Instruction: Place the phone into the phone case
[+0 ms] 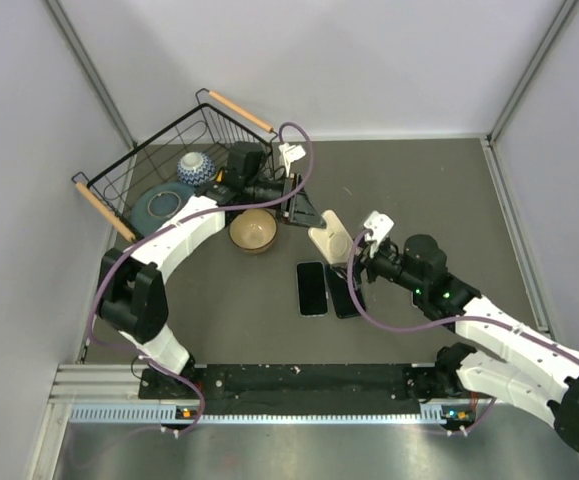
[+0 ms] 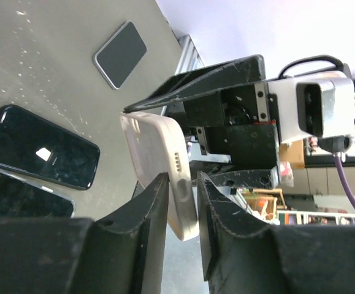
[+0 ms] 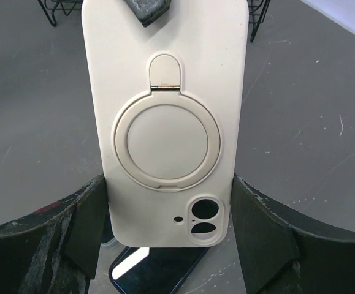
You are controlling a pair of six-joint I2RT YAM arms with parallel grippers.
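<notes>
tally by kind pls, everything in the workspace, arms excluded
Phones: 3 (one hidden from the top camera)
Phone case: 1
Bowls: 2
Plate: 1
Wire basket: 1
Total: 8

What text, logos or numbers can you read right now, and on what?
None can be read.
Case: plain, no print.
Dark phone: one pale mark, too blurred to tell logo from glare.
Background shelves, left wrist view: too blurred to read.
</notes>
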